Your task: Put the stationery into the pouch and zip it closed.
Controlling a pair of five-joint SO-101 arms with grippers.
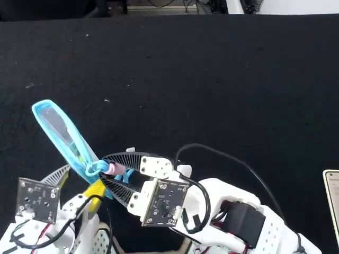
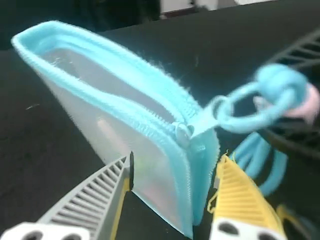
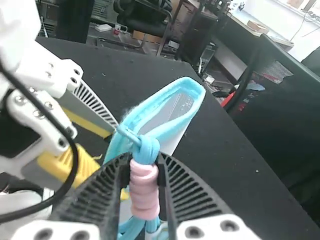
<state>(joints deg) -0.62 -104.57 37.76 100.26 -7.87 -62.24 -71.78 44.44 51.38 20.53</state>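
A light blue pouch with clear sides hangs in the air above the black table, its zipper run to the near end. My left gripper is open around the pouch's near corner, grey finger on one side, yellow finger on the other. A blue cord loop hangs from the zipper slider with a pink bead. My right gripper is shut on that pink and blue pull. Faint shapes show inside the pouch.
A white card or device lies at the table's right edge. The black table stretches open beyond the pouch. Both arm bases crowd the near edge. Chairs and desks stand in the room behind.
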